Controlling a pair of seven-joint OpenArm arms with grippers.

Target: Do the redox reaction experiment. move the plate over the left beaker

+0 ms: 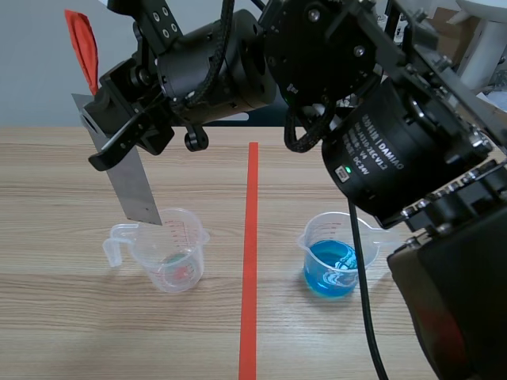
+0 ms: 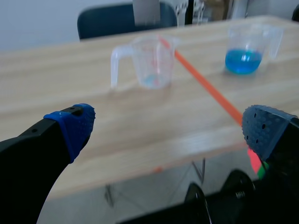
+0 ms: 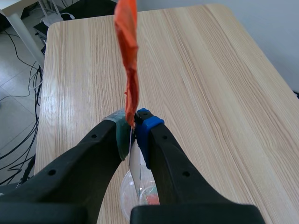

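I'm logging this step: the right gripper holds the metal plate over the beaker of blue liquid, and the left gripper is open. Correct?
Not quite. In the scene view the metal plate hangs over the clear left beaker, not the beaker of blue liquid. The right gripper does hold it; the left gripper is open.

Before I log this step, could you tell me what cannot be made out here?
- Left wrist view: the plate is cut off by the edge, except its lower end.
- Right wrist view: the right gripper hides most of the left beaker.
- All views: the beaker's reddish contents, too small.
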